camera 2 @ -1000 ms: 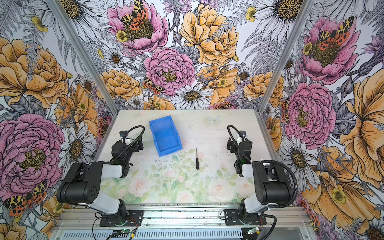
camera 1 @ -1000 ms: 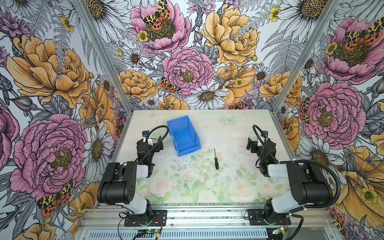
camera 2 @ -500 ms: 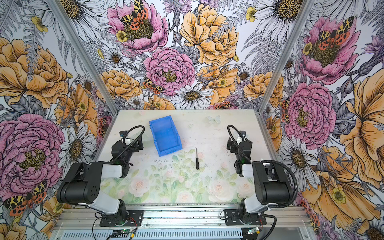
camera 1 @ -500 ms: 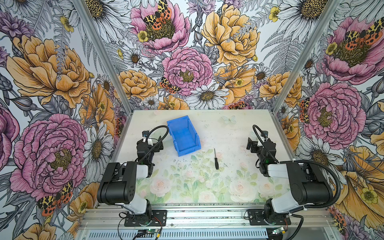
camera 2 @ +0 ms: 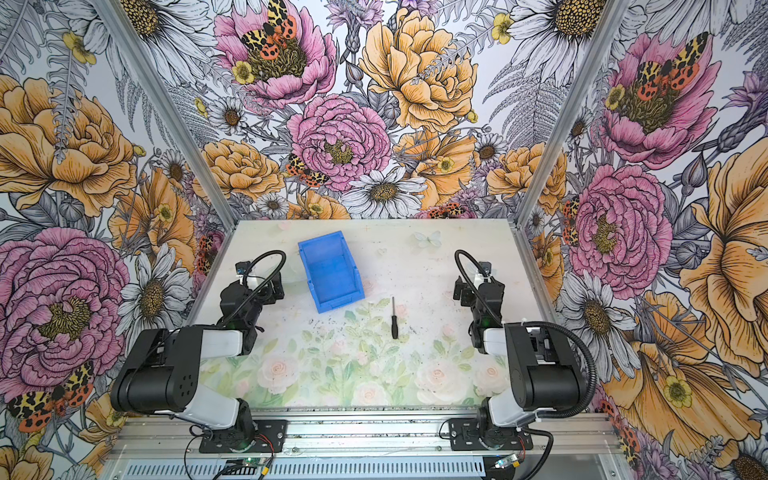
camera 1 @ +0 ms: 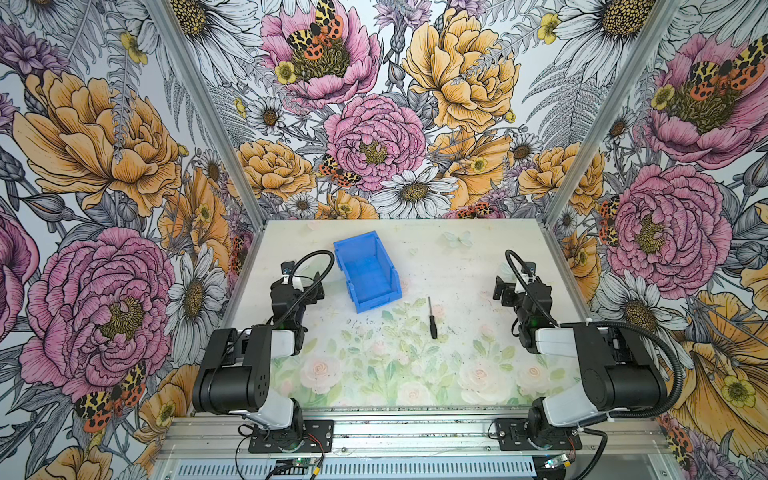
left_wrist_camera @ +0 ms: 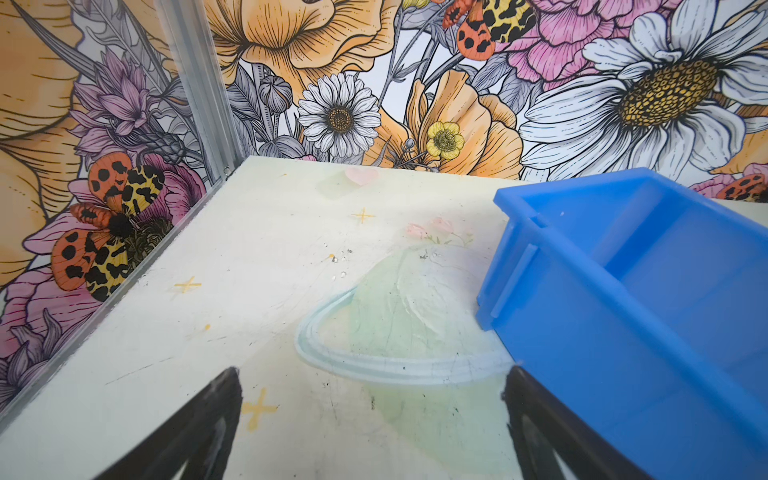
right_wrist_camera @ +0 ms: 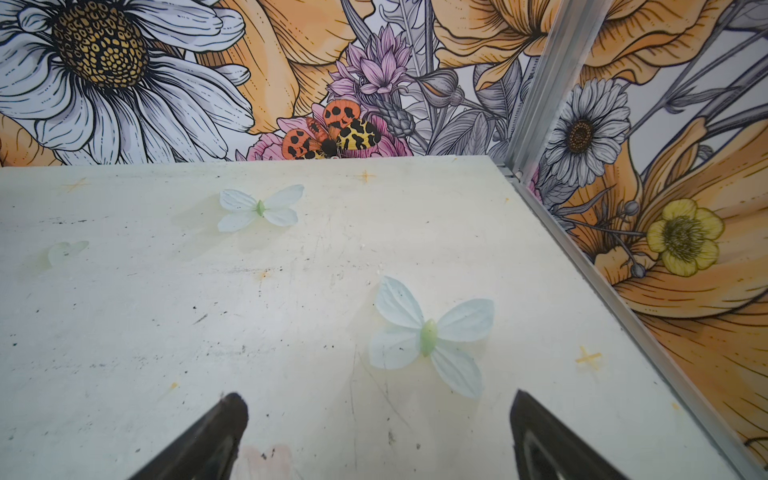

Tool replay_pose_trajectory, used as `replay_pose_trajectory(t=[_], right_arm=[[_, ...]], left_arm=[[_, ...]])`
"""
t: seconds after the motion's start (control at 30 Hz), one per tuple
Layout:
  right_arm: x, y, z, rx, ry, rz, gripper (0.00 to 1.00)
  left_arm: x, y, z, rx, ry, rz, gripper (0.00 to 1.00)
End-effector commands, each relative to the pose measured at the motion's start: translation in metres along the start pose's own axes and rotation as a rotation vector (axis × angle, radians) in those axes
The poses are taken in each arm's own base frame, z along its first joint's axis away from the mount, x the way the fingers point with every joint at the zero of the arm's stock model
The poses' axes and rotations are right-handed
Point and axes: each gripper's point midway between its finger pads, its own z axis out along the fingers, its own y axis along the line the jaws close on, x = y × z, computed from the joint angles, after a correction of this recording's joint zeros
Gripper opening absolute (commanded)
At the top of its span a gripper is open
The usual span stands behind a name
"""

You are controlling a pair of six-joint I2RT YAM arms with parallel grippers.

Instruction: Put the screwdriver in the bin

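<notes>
Jaws stood spread on both arms, empty.
Pinching the screwdriver (camera 1: pixel 432 318) squarely across its black handle, flat on the desk (camera 1: pixel 457 270) near the bin (camera 1: pixel 365 270), looked surest.

Black-handled screwdriver (camera 1: pixel 432 318) flat on table — just beside blue bin (camera 1: pixel 367 270)

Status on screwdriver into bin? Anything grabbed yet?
Done: nothing yet. The screwdriver lies flat on the table, near the bin's low front but apart from it. The bin looks empty.
In hand: nothing. The left gripper and right gripper are both open and empty, out at the table's sides.
Left: reach the screwdriver, grasp it, lift it and release it over the bin.
</notes>
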Motion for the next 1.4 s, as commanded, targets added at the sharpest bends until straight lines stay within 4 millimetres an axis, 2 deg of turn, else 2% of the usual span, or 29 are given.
replay_pose_trajectory(t=[0.0,0.37,0.57,0.73,0.9,1.1,1.37], right_arm=[[-0.022,-0.001,-0.006,0.002,-0.044,0.0,0.99],[-0.039,0.003,-0.032,0.043,0.037,0.047,1.0],[-0.048,0.009,-0.05,0.061,0.103,0.133,1.0],[-0.041,0.006,-0.064,0.102,0.258,0.197,1.0],[-0.027,0.029,-0.075,0.019,0.384,0.281,1.0],[-0.004,0.064,-0.089,-0.063,0.521,0.363,0.99],[0.028,0.106,-0.106,-0.082,0.74,0.297,0.99]], left_arm=[[-0.017,0.003,-0.001,0.005,0.005,-0.042,0.99],[-0.031,0.016,-0.029,-0.069,0.068,-0.121,0.99],[-0.036,0.006,-0.043,-0.051,0.094,-0.164,0.99],[-0.035,-0.006,-0.051,-0.042,0.162,-0.148,0.99],[-0.036,-0.02,-0.062,-0.007,0.202,-0.152,0.99],[-0.026,-0.019,-0.072,-0.052,0.295,-0.255,0.99],[-0.009,-0.028,-0.086,-0.024,0.45,-0.279,0.99]])
